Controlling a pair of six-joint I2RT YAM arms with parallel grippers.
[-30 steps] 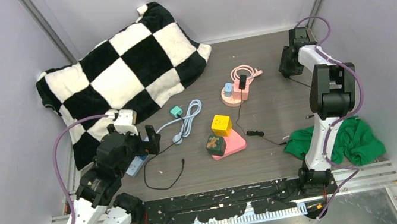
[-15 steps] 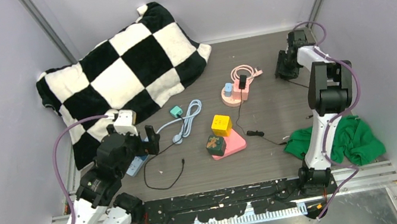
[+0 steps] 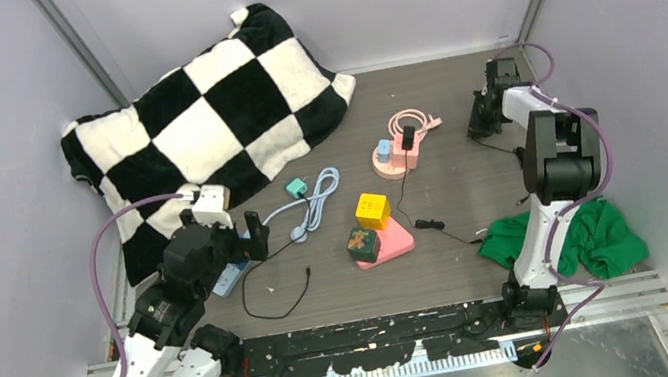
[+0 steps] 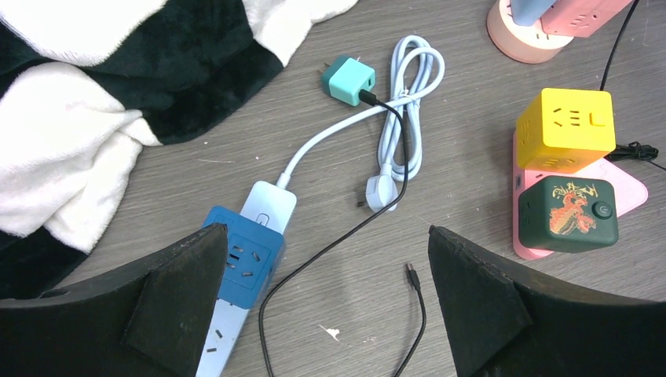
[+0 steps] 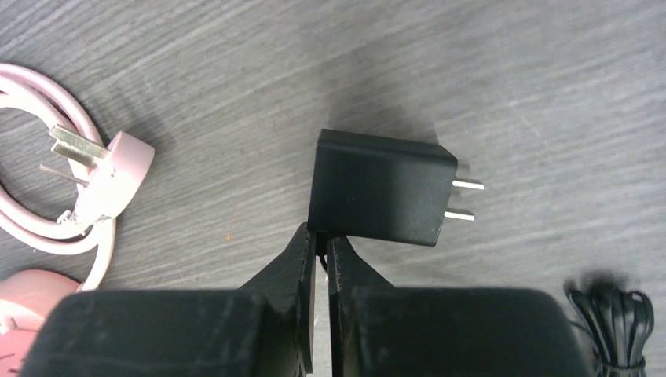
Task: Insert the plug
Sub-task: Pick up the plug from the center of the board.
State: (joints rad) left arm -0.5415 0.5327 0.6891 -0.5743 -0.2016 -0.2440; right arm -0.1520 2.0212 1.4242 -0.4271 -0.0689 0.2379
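A black adapter plug (image 5: 381, 188) with two prongs pointing right lies on the wooden table at the back right. My right gripper (image 5: 322, 236) is just behind it, its fingers shut on the thin black cable at the plug's rear; from above, this gripper (image 3: 485, 116) hides the plug. My left gripper (image 4: 327, 229) is open and empty above a loose black cable end (image 4: 411, 273). A blue socket cube (image 4: 243, 263) on a white power strip lies under its left finger. From above, the left gripper (image 3: 252, 237) is at the near left.
A teal adapter (image 4: 349, 78), a white plug with coiled cord (image 4: 379, 192), a yellow socket cube (image 4: 565, 126) and a green cube (image 4: 567, 212) on a pink base lie mid-table. Pink sockets (image 3: 395, 153), a checkered pillow (image 3: 209, 127) and a green cloth (image 3: 585, 235) are around.
My right gripper has shifted slightly at the back right, settling low over the black plug. The left arm has not moved.
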